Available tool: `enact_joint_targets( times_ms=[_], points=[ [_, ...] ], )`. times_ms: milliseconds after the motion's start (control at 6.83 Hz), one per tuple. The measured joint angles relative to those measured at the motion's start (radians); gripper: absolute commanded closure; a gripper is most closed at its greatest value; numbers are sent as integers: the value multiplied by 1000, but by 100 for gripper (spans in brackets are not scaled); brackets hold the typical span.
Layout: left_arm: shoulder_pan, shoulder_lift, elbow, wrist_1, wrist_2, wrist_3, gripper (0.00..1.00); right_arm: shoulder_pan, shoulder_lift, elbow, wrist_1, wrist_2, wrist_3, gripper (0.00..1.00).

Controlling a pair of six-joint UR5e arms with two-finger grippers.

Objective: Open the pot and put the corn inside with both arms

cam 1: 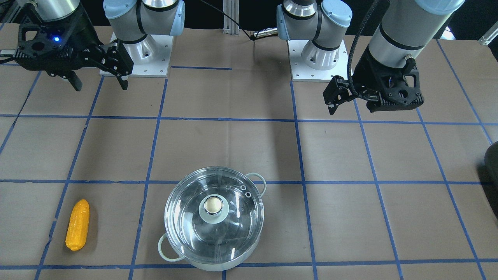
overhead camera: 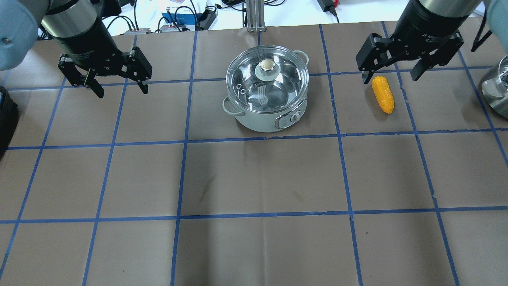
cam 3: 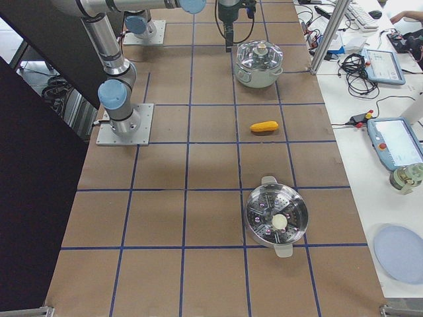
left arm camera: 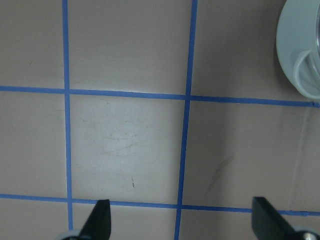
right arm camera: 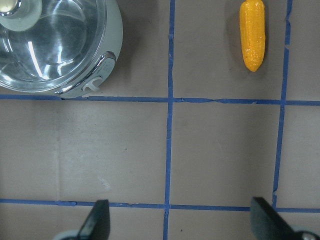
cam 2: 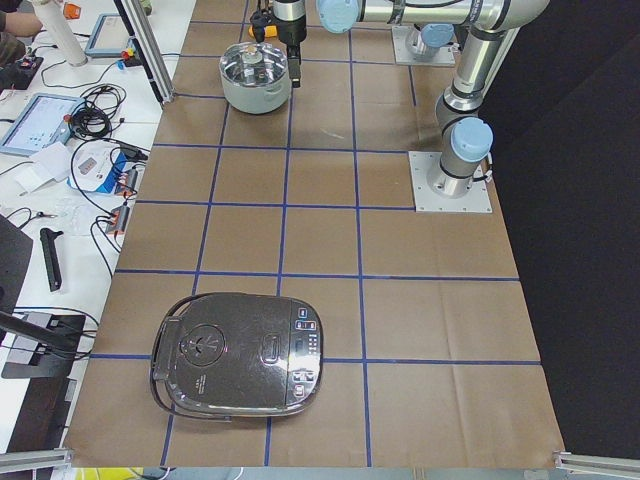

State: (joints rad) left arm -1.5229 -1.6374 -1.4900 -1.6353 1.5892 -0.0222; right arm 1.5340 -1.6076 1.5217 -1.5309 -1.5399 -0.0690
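Both hands hang released above the table: the left gripper and the right gripper each have their fingers spread wide with nothing between them. The pot stands between the two hands, its glass lid seated and the knob upright. From the left hand it lies ahead and off toward the right finger; from the right hand, ahead and off toward the left finger. The corn lies flat on the table ahead of the right hand, toward its right finger, well apart from the pot. Pot and corn sit close to the table edge farthest from the robot, with broad bare paper on the hands' side of them. The overhead view makes the right hand seem to sit at the corn's tip, while the front-facing view shows bare tabletop between them. Only the left side view shows the whole of a rice cooker beyond the left hand, and only the right side view shows the whole of a second steel pot beyond the corn.
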Motion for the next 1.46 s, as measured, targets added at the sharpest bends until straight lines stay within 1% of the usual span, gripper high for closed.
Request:
enact_joint_targets(
  times_ms=[439,585,732,878,1024,1171,1317,1463],
  points=[
    [0,-2,-6,0,0,-3,0,-4,2,0,0,0,-5,3],
    [0,-6,-9,3,0,-9,0,-22,9,-2,-8,-2,-39,3],
    [-7,-18,-5,35,-1,-12,0,-63,21,-4,-19,-3,-97,2],
    [-37,-46,5,113,-11,-16,0,-116,36,-6,-27,-1,-146,2],
    [-103,-98,28,216,-26,-47,0,-160,77,-7,-48,-1,-189,2],
    [-172,-169,73,291,-33,-116,0,-186,145,-6,-97,-6,-223,2],
    [-230,-254,148,332,-36,-194,0,-204,240,-4,-191,-9,-256,3],
    [-275,-344,239,345,-45,-268,0,-213,344,-3,-312,-9,-270,3]
  ],
)
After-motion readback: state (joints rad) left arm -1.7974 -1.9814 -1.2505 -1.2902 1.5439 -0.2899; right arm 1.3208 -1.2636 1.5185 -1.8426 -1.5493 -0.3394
